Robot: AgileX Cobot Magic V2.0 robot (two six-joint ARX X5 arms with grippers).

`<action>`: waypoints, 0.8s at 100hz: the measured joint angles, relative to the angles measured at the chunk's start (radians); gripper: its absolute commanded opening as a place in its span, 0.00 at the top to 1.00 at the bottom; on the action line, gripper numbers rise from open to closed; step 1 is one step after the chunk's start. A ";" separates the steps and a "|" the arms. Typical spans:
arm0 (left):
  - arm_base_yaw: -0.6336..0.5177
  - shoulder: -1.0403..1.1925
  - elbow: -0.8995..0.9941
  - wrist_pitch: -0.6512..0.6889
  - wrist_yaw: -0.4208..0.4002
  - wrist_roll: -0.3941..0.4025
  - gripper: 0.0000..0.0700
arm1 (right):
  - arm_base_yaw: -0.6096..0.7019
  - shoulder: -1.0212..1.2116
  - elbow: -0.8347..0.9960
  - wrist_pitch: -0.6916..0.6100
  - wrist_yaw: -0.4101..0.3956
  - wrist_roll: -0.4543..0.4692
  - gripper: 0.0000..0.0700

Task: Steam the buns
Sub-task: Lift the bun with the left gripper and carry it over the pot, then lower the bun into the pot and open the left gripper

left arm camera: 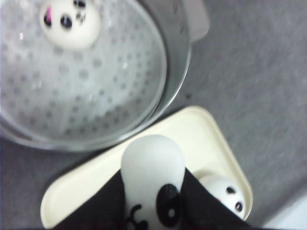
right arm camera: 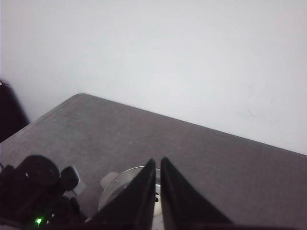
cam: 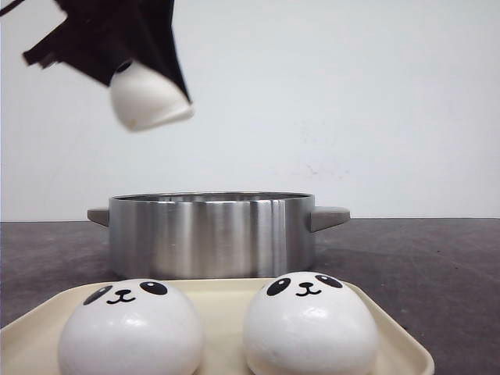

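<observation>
My left gripper (cam: 144, 94) is shut on a white panda bun (cam: 148, 98) and holds it high in the air, left of and above the steel steamer pot (cam: 211, 234). In the left wrist view the held bun (left arm camera: 152, 177) is squeezed between the black fingers (left arm camera: 206, 206). One bun (left arm camera: 69, 24) lies on the perforated rack inside the pot (left arm camera: 177, 62). Two buns (cam: 131, 328) (cam: 310, 322) sit on the cream tray (cam: 223, 293); one of them (left arm camera: 225, 194) shows in the left wrist view. My right gripper (right arm camera: 158, 165) is shut and empty, high above the table.
The dark grey table (cam: 422, 266) lies around the pot and tray. A white wall (cam: 351, 101) stands behind. The pot has two side handles (cam: 328, 217). The left arm's black body (right arm camera: 33, 191) shows in the right wrist view.
</observation>
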 measured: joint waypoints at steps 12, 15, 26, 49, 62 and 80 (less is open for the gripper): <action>0.031 0.042 0.082 0.014 -0.095 0.048 1.00 | 0.000 0.006 0.000 0.000 0.000 0.000 0.98; 0.043 0.061 0.110 0.016 -0.107 0.064 1.00 | 0.000 0.007 0.000 0.000 -0.001 0.000 0.98; 0.101 0.158 0.220 0.020 -0.114 0.106 1.00 | 0.000 0.009 0.000 0.000 -0.001 0.000 0.98; 0.188 0.436 0.421 -0.024 -0.090 0.145 1.00 | 0.000 0.010 0.000 0.000 -0.003 0.000 0.98; 0.211 0.546 0.475 -0.031 -0.090 0.172 1.00 | 0.000 0.010 0.000 0.000 -0.003 0.000 0.98; 0.242 0.643 0.485 -0.031 -0.091 0.188 1.00 | 0.000 0.010 0.000 0.000 -0.003 0.000 0.98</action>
